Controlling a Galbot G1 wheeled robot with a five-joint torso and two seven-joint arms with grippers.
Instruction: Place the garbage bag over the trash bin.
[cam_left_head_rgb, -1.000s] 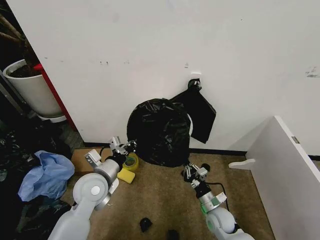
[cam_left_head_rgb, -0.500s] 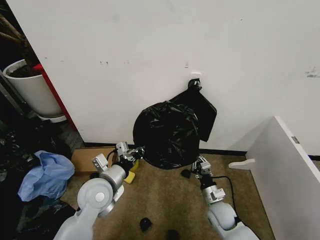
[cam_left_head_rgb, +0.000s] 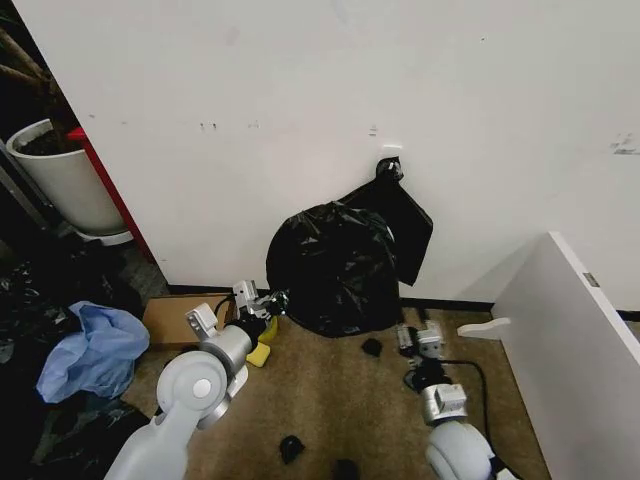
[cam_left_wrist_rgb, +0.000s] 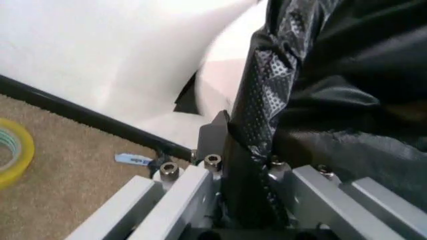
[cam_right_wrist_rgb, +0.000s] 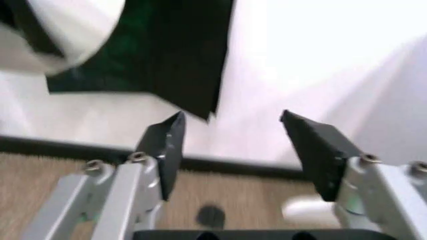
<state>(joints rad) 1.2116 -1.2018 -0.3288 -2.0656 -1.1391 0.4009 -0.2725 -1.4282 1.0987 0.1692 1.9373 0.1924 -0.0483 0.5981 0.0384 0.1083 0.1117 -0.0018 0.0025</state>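
The glossy black garbage bag (cam_left_head_rgb: 335, 265) stands bunched against the wall, and the trash bin is hidden under it. My left gripper (cam_left_head_rgb: 272, 298) is at the bag's lower left edge, shut on a fold of it. In the left wrist view the crinkled garbage bag (cam_left_wrist_rgb: 333, 75) runs down between the jaws of the left gripper (cam_left_wrist_rgb: 248, 165). My right gripper (cam_left_head_rgb: 420, 335) is in the air above the carpet, to the right of the bag and apart from it. The right gripper (cam_right_wrist_rgb: 233, 130) is open with nothing between its fingers.
A flat matte black bag (cam_left_head_rgb: 405, 225) hangs from a wall hook beside the garbage bag. A white plant pot (cam_left_head_rgb: 65, 180), blue cloth (cam_left_head_rgb: 90, 345) and cardboard box (cam_left_head_rgb: 170, 318) lie left. A white panel (cam_left_head_rgb: 580, 340) stands right. Small black scraps (cam_left_head_rgb: 371, 347) dot the carpet.
The bag shifted right with my left gripper still on its edge. My right gripper drew back from the bag's lower right side toward the right.
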